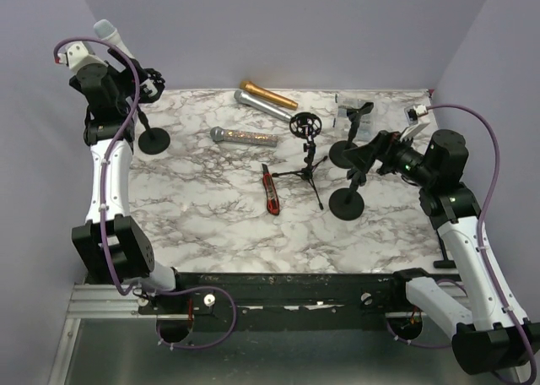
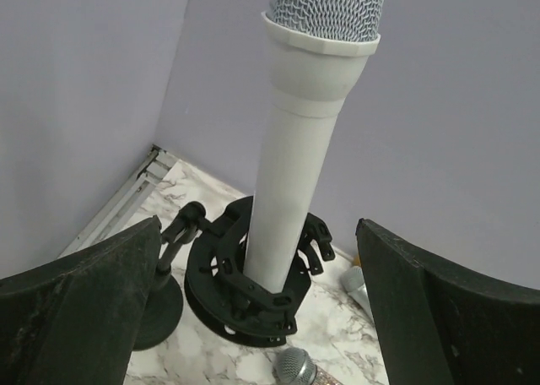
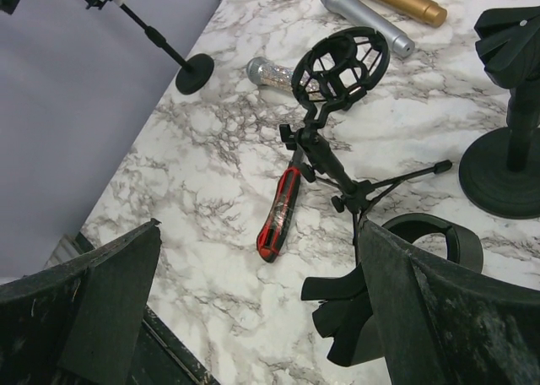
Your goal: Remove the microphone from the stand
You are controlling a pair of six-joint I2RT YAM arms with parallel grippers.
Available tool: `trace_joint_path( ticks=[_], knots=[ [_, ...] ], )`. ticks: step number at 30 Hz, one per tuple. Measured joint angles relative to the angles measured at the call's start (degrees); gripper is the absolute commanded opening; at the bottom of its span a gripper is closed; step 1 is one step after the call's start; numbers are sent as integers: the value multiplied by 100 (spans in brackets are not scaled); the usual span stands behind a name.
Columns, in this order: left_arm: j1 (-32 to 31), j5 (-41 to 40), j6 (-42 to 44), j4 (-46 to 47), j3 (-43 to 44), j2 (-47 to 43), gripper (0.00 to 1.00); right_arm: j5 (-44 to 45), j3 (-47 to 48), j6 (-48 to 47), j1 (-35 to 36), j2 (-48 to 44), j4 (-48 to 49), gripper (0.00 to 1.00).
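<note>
The white microphone (image 2: 295, 165) stands nearly upright in the black shock mount (image 2: 245, 292) of a round-based stand (image 1: 153, 140) at the far left corner of the counter (image 1: 211, 225). In the top view its mesh head pokes up above the left arm. The left gripper (image 2: 257, 225) hovers at that mount with its 2 fingers spread wide, 1 on each side of the white barrel and neither touching it. The step in hand looks like lining up for the grasp: the microphone is not yet held and sits fully in the mount.

The next move, as I judge it, is to close the fingers squarely on the barrel above the mount. The pull should then run along the barrel's own axis, so it slides out of the ring rather than dragging the stand over. The base looks small, so a skewed pull could tip it.

The right gripper (image 3: 260, 229) also has its fingers apart and holds nothing. It hangs over the right half of the counter, near a tripod stand (image 3: 337, 73) with an empty mount and a red utility knife (image 3: 278, 212), well apart from the target.
</note>
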Motion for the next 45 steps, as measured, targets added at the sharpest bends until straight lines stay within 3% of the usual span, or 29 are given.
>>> trace_joint_path(
  ticks=[8,17,28,32,36,41,45],
  knots=[
    [24,457,199,632,682,1040,62,33,-22,-68,57,13,0,100],
    [28,485,240,896,894,1276,23,96,-20,-140,68,101,-4,100],
    [-50,219,520,494,1475,1174,13,98,-20,-136,68,214,-7,100],
    [-365,-352,1016,455,1639,809,1,101,-20,-136,68,214,-9,100],
    [-896,-1147,1320,411,1639,308,0,162,-20,-138,68,214,-22,100],
    [-1648,-1464,1126,411,968,-802,0,258,-20,-138,68,201,-70,100],
    [-1928,-1163,52,280,-238,-2079,0,330,-20,-138,68,170,-74,100]
  ],
)
